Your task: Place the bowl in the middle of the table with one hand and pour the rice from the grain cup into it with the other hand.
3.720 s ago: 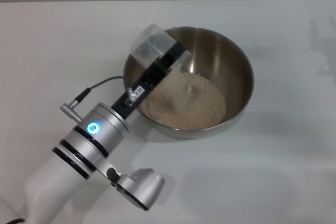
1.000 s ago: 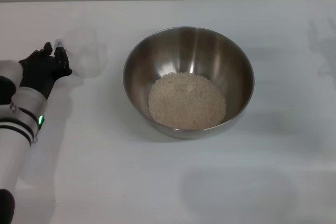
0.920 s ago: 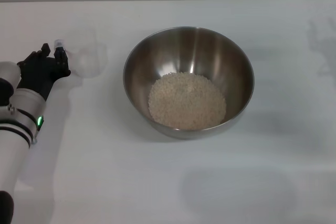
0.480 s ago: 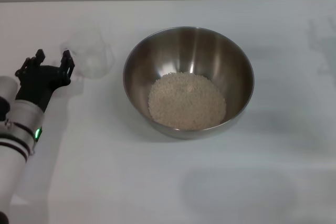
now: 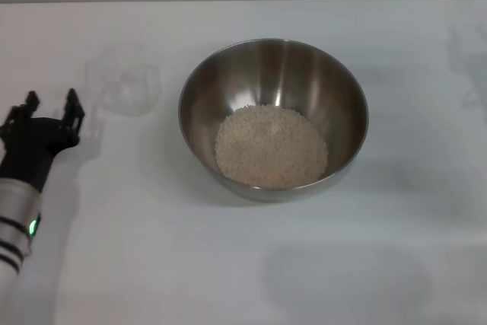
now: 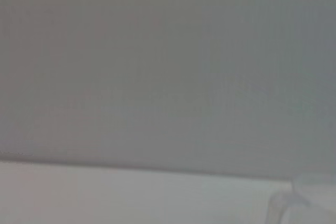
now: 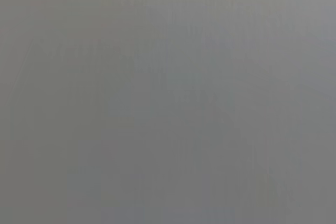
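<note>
withdrawn from the faint grain cup (image 5: 122,81), left gripper (image 5: 52,106) spread; right gripper unseen.

The bowl (image 5: 274,81) is brushed, shiny steel holding matt, grainy off-white rice (image 5: 271,146), the grain cup (image 5: 123,81) is clear, faintly glossy plastic, the worktop (image 5: 228,264) is smooth matt white, and the left hand (image 5: 51,108) is matt black.
</note>
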### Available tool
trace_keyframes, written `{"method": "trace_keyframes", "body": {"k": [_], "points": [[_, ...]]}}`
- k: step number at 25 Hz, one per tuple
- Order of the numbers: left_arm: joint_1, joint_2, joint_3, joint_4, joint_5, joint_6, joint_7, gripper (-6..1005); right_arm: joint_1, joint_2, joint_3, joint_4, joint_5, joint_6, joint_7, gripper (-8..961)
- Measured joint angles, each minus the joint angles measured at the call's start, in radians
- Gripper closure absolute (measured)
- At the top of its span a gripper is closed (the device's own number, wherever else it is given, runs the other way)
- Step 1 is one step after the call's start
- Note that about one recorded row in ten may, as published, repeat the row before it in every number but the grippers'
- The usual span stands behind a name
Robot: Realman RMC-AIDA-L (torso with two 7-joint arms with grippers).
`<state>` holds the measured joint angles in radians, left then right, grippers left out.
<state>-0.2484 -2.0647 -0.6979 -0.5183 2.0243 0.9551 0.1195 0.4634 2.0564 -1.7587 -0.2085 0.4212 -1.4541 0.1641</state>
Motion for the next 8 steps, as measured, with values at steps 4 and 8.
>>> {"method": "trace_keyframes", "body": {"k": [4,8], "points": [[0.062,0.000,0.020,-0.022,0.043,0.149,-0.038,400,-0.002,0.002,0.003,0.000,0.001,0.000,0.000,475],[0.087,-0.005,0.044,0.016,0.134,0.354,-0.109,400,-0.010,0.007,0.003,0.001,0.001,0.000,0.000,475]]}}
